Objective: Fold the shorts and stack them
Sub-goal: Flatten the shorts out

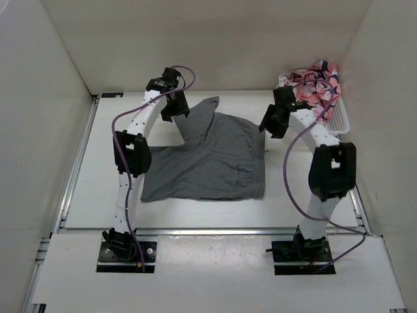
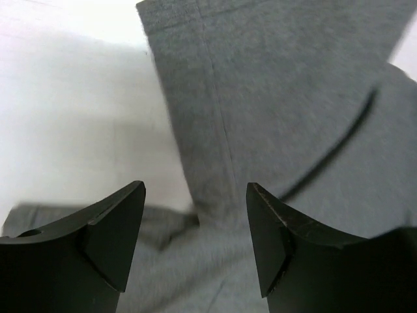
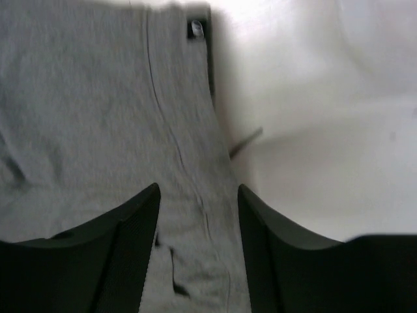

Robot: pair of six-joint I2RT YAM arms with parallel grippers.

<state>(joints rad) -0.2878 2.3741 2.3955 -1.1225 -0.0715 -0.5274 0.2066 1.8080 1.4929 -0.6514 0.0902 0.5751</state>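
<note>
Left hand (image 2: 195,190) hangs w/ fingers apart, nothing gripped, over the far leg of the plain mid-grey soft fabric shorts (image 1: 208,163). Right hand (image 3: 198,189) likewise spread & empty, above the shorts' right edge, a seam running btwn its fingers. Shorts lie spread out mid white worktop (image 1: 85,195), one leg pointing far. White plastic basket (image 1: 339,120) w/ pink patterned cloth (image 1: 314,79) sits at far right corner.
</note>
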